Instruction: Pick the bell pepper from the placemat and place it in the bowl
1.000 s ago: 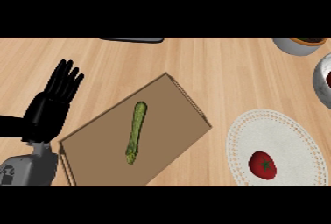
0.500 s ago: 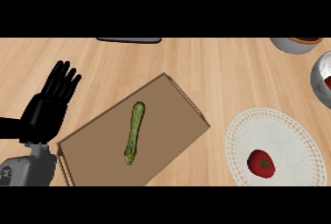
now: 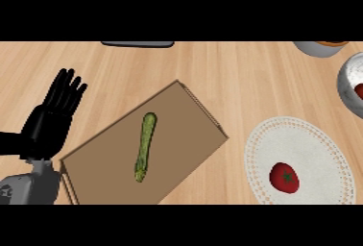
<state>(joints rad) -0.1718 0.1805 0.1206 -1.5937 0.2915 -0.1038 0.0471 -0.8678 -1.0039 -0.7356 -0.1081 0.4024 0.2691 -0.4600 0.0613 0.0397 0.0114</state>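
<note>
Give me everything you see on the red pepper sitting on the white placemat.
The pepper is small, round and glossy red, with a dark green star-shaped stem cap facing up. It looks whole and lies on the lower middle of the round white placemat, which has a dotted, lacy rim, at the view's lower right. Only the placemat touches it. No robot hand is near it: the left one shows open at the view's left edge. The grey bowl sits above it, at the right edge.

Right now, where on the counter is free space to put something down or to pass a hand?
Bare wood lies between the cutting board and the dark object at the far edge, and between the board and the white placemat. The right side is crowded: placemat with red pepper, metal bowl, small cup. The left hand rests open at the left.
</note>
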